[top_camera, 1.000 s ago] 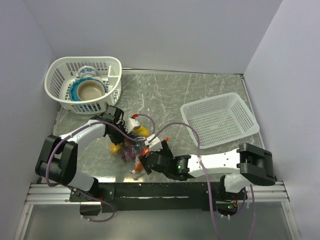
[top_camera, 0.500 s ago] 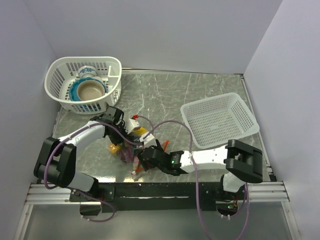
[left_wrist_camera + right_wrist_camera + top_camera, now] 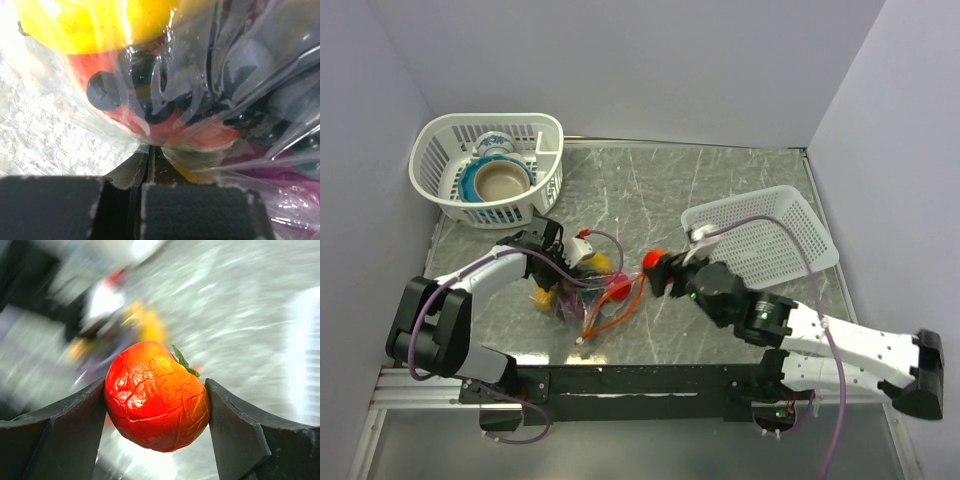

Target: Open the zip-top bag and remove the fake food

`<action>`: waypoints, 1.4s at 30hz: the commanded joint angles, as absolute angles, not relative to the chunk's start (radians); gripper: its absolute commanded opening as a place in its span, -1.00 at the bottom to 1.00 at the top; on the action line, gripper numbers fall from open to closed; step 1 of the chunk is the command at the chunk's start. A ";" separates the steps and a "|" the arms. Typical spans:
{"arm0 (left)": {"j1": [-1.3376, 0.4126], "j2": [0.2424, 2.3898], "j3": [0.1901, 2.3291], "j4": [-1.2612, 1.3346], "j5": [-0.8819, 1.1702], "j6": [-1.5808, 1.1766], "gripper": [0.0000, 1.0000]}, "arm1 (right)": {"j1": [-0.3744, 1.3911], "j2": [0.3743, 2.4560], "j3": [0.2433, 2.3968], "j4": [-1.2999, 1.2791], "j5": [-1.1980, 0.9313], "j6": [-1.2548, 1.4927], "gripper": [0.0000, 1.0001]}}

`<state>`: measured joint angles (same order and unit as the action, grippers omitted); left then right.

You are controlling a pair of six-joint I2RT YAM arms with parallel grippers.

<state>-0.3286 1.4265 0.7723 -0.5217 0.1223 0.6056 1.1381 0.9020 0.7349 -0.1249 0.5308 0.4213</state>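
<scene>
The clear crinkly zip-top bag with the orange-red zip strip (image 3: 575, 300) lies on the grey marbled worktop (image 3: 650, 190) near its front edge. Its mouth is open, and the strip trails loosely toward the right. The jaws of the left arm (image 3: 495, 265) are pressed together on a fold of the bag's film (image 3: 240, 100), pinning it in place; yellow, red and dark round toy pieces show through the plastic just beyond them. The jaws of the right arm (image 3: 790, 330) are spread around a red toy tomato with a green leaf (image 3: 157, 395), pinching it on both sides. They hold it clear of the bag (image 3: 654, 262), between the bag and the empty white mesh basket (image 3: 770, 240). The removal step looks under way, with one piece out and most of the fake food inside the bag. The next move calls for putting the tomato down, then returning to the bag's mouth without snagging the loose strip. Bare worktop lies behind and between the arms. The empty basket's near rim sits just beside the right wrist, whose cable drapes over it, so a swing that way needs height. The white basket holding blue-and-white bowls (image 3: 548, 185) stands close behind the left arm.
</scene>
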 commanded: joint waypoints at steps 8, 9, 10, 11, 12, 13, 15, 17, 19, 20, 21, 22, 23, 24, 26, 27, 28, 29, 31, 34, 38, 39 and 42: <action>-0.316 1.376 0.768 -0.604 0.209 0.551 -0.98 | 0.695 1.021 0.660 -0.304 0.635 0.589 -0.42; -0.316 1.373 0.770 -0.606 0.215 0.548 -0.98 | 0.687 1.043 0.661 -0.304 0.627 0.591 -0.33; -0.316 1.370 0.772 -0.610 0.219 0.543 -0.98 | 0.683 1.063 0.672 -0.307 0.621 0.592 -0.27; -0.314 1.368 0.775 -0.612 0.224 0.540 -0.98 | 0.683 1.096 0.678 -0.308 0.620 0.592 -0.18; -0.314 1.370 0.776 -0.614 0.229 0.540 -0.98 | 0.681 1.107 0.687 -0.307 0.614 0.588 0.12; -0.316 1.367 0.775 -0.612 0.227 0.535 -0.98 | 0.681 1.117 0.702 -0.305 0.606 0.583 0.31; -0.314 1.365 0.770 -0.606 0.221 0.535 -0.98 | 0.681 1.129 0.721 -0.311 0.603 0.569 0.81; -0.314 1.362 0.769 -0.603 0.221 0.537 -0.98 | 0.681 1.123 0.753 -0.317 0.614 0.552 0.94; -0.314 1.365 0.764 -0.601 0.225 0.535 -0.98 | 0.683 1.112 0.778 -0.331 0.626 0.543 1.00; -0.314 1.367 0.762 -0.600 0.227 0.538 -0.98 | 0.686 1.094 0.782 -0.334 0.633 0.535 1.00; -0.314 1.367 0.756 -0.595 0.229 0.537 -0.98 | 0.689 1.082 0.785 -0.342 0.635 0.531 1.00; -0.314 1.370 0.753 -0.594 0.229 0.540 -0.98 | 0.696 1.054 0.785 -0.342 0.641 0.523 1.00; -0.314 1.373 0.750 -0.591 0.229 0.540 -0.98 | 0.724 1.040 0.784 -0.345 0.649 0.517 1.00; -0.314 1.373 0.747 -0.586 0.226 0.541 -0.98 | 0.744 1.023 0.778 -0.348 0.650 0.512 1.00; -0.311 1.379 0.744 -0.580 0.224 0.545 -0.98 | 0.807 0.973 0.766 -0.344 0.655 0.494 1.00; -0.308 1.384 0.745 -0.580 0.227 0.545 -0.98 | 0.892 0.956 0.746 -0.336 0.664 0.492 0.97; -0.305 1.390 0.747 -0.580 0.238 0.548 -0.98 | 0.940 0.928 0.730 -0.325 0.667 0.489 0.92; -0.302 1.394 0.750 -0.580 0.244 0.548 -0.98 | 0.986 0.917 0.713 -0.315 0.673 0.489 0.85; -0.291 1.411 0.762 -0.581 0.256 0.546 -0.98 | 1.127 0.913 0.663 -0.281 0.689 0.505 0.53; -0.285 1.433 0.773 -0.577 0.264 0.545 -0.98 | 1.247 0.957 0.611 -0.233 0.701 0.543 0.04; -0.285 1.456 0.785 -0.574 0.261 0.540 -0.98 | 1.321 1.057 0.594 -0.131 0.687 0.548 -0.03; -0.285 1.459 0.790 -0.571 0.258 0.541 -0.98 | 1.330 1.083 0.606 -0.088 0.683 0.542 0.10; -0.285 1.470 0.795 -0.572 0.258 0.537 -0.98 | 1.342 1.195 0.658 -0.017 0.663 0.514 0.36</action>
<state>-0.2871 1.4403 0.7792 -0.5804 0.2386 0.5518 1.3220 1.1084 0.5949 -0.1768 0.6579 0.5297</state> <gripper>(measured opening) 0.018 0.626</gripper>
